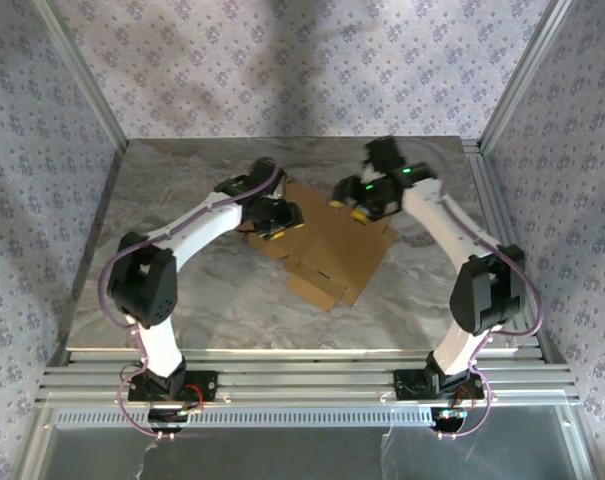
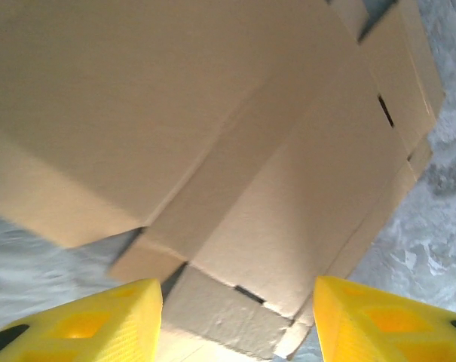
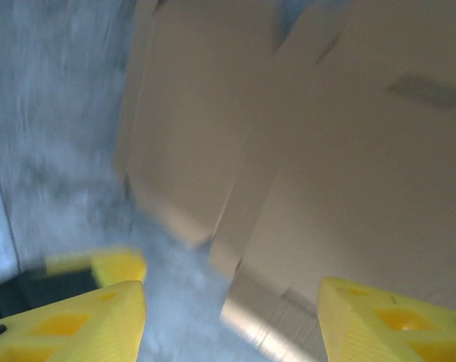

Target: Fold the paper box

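The paper box (image 1: pixel 332 250) lies as a flat die-cut sheet in the middle of the bench (image 1: pixel 182 290), its flaps spread, one left-hand panel apparently lifted a little off the surface; the left fingers (image 1: pixel 278 222) sit over its left edge and the right fingers (image 1: pixel 365 208) over its far right corner; both pairs stand well apart with nothing clamped between them, the cardboard showing below and beyond the yellow tips. The sheet looks thin and light, so it will likely slide on the smooth bench if pushed from one side only; it should bend readily along its scored creases but buckle or crumple if pinched mid-panel. A sound hold would be on a free flap edge close to a crease, one pair pinning the base panel flat while the other raises the flap.
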